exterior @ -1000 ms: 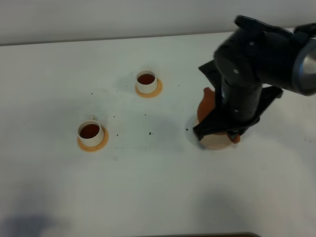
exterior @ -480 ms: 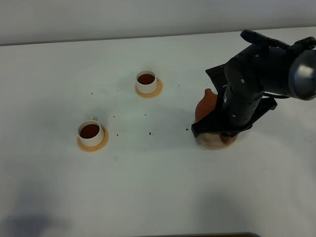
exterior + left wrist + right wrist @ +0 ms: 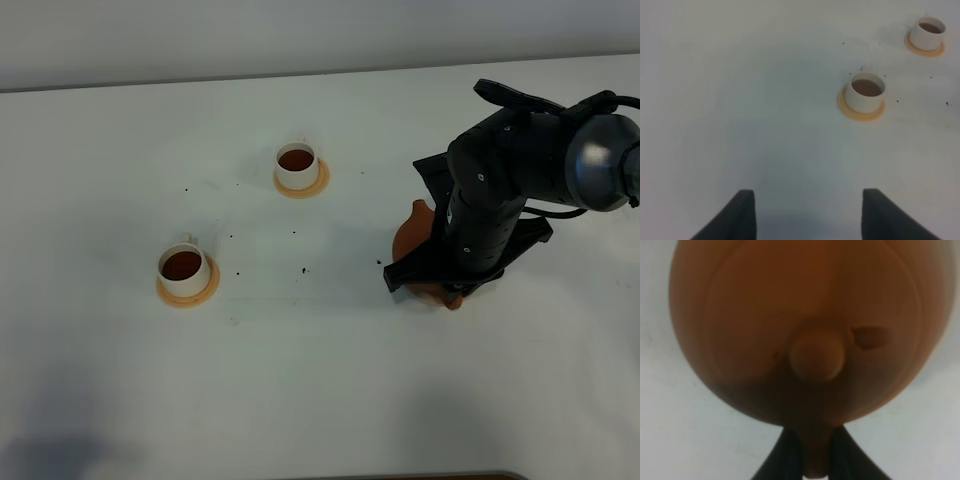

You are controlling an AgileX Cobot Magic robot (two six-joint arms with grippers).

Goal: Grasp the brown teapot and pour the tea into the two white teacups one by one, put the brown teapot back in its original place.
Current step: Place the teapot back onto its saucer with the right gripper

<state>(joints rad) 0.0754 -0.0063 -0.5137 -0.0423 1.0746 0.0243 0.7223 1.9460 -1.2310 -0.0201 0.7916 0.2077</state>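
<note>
- Exterior high view: the right arm's gripper [image 3: 440,283] bends low over the teapot [image 3: 412,232], hiding most of it; only its left side and an orange bit by the fingers show on the white worktop [image 3: 320,380].
- Right wrist view: the dark fingers [image 3: 787,450] are clamped on the teapot's handle [image 3: 815,452], the lid knob [image 3: 816,355] just beyond.
- Left wrist view: the left gripper [image 3: 807,215] has its fingers about half open over bare worktop, gripping nothing.
- Left of the teapot, well apart, a near cup [image 3: 183,266] of tea sits on an orange coaster [image 3: 188,291].
- Farther back, the second cup [image 3: 297,162], also full, sits on its coaster [image 3: 301,187].
</note>
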